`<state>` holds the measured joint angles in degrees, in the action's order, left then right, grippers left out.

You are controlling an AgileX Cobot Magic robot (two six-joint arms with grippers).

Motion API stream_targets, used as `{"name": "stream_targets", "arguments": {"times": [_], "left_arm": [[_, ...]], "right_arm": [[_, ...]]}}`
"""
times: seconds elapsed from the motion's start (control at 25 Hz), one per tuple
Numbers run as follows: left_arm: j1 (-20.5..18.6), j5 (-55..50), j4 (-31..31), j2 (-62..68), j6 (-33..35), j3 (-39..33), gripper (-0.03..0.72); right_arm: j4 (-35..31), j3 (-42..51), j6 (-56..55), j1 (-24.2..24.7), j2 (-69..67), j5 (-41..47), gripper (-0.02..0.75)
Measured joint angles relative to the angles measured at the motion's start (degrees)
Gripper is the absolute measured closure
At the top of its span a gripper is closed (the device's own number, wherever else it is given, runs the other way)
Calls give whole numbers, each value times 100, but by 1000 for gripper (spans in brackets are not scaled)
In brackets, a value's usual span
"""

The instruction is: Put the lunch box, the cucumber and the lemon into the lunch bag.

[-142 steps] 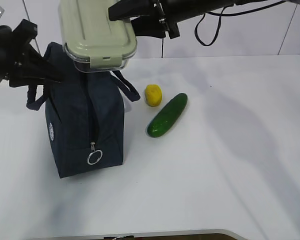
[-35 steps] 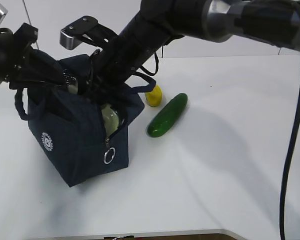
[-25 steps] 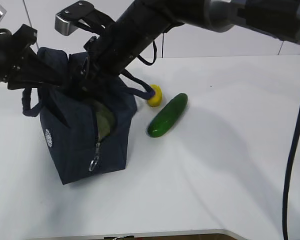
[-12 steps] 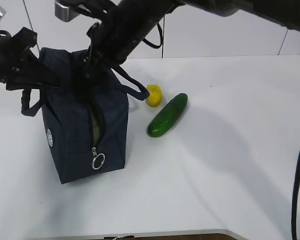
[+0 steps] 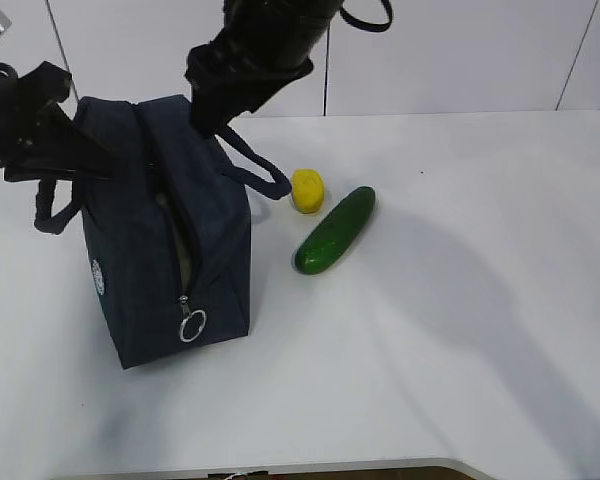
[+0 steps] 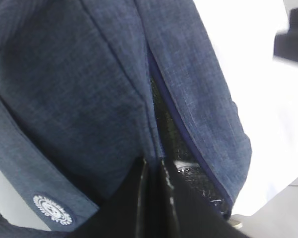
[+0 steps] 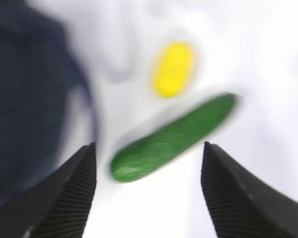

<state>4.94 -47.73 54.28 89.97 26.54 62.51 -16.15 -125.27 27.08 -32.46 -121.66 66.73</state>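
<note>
Navy lunch bag [image 5: 170, 230] left of frame, left gripper [image 6: 154, 173] pinching its rim | right gripper [image 7: 146, 163] spread wide, empty | cucumber [image 5: 335, 230], lemon [image 5: 307, 190] centre table | descend straddling cucumber crosswise.

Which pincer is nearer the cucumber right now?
Right. The right pincer hangs open to the left of the cucumber; the left pincer is clamped on the lunch bag, across from it.
</note>
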Motion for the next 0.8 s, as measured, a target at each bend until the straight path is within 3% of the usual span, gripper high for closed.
{"name": "stream_targets", "arguments": {"times": [0.48, 0.8], "left_arm": [[0, 7, -132, -166, 97, 0, 690], [0, 99, -178, -166, 97, 0, 691]], "right_arm": [[2557, -5, -4301, 506, 12, 471, 237], [2861, -13, -6665, 506, -288, 482, 239]]}}
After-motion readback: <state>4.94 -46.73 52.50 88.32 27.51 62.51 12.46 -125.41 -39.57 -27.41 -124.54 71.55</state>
